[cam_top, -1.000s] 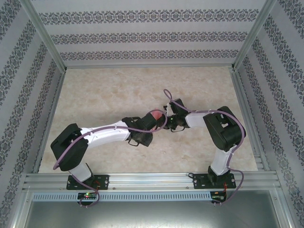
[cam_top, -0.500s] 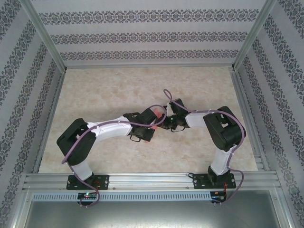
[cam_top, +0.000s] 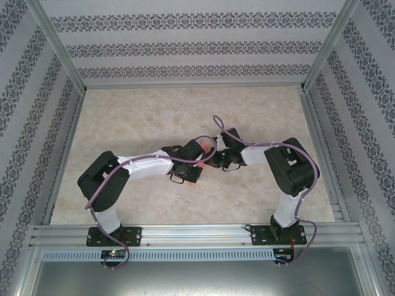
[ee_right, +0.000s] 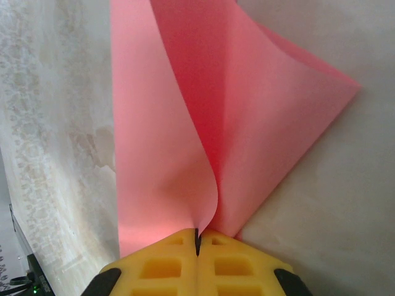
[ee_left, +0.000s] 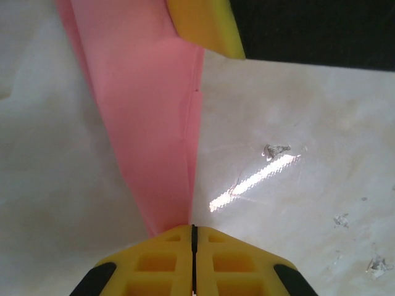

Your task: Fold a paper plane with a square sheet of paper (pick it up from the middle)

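Note:
The salmon-pink sheet of paper point(cam_top: 201, 148) is folded and hangs between both grippers at the table's middle. In the left wrist view it is a long layered strip point(ee_left: 148, 123) that narrows into my left gripper point(ee_left: 193, 227), whose yellow jaws are shut on its tip. A yellow finger point(ee_left: 203, 24) of the other gripper holds its far end. In the right wrist view the paper point(ee_right: 247, 123) fans out in two curling flaps from my right gripper point(ee_right: 197, 233), shut on it. From above, the left gripper point(cam_top: 202, 155) and right gripper point(cam_top: 216, 159) nearly touch. I cannot tell whether the paper has a paper plane's shape.
The pale marbled table point(cam_top: 154, 117) lies bare around the arms. Aluminium rails point(cam_top: 185, 233) run along its near edge and patterned walls point(cam_top: 185, 46) close in the back and both sides. A bright glare streak point(ee_left: 253, 182) crosses the tabletop.
The left arm has shifted right toward the right gripper. Its jaws have closed on the paper's end. The right arm has stayed put, still pinching the paper.

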`<action>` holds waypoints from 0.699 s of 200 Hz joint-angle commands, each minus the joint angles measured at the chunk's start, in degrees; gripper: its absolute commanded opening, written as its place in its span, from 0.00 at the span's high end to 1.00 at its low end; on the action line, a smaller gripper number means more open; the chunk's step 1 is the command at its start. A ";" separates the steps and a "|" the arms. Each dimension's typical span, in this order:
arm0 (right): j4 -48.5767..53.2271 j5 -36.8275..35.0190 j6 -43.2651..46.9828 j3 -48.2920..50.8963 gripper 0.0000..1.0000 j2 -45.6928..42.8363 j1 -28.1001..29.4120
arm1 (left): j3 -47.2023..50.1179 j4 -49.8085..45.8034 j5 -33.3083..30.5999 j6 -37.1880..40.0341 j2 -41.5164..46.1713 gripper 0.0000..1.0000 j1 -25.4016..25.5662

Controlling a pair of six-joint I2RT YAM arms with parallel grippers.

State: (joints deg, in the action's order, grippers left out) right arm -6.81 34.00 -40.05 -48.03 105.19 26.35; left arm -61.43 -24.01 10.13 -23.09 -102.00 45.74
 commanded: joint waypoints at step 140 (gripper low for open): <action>3.14 -1.65 1.73 -0.14 1.00 2.46 -1.17 | 2.56 -0.08 1.48 2.80 -0.63 0.91 -1.26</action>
State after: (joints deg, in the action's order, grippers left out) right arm -6.87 34.63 -40.05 -48.03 105.45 25.96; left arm -60.84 -23.24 10.52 -21.85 -102.52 45.23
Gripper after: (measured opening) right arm 0.048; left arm 0.088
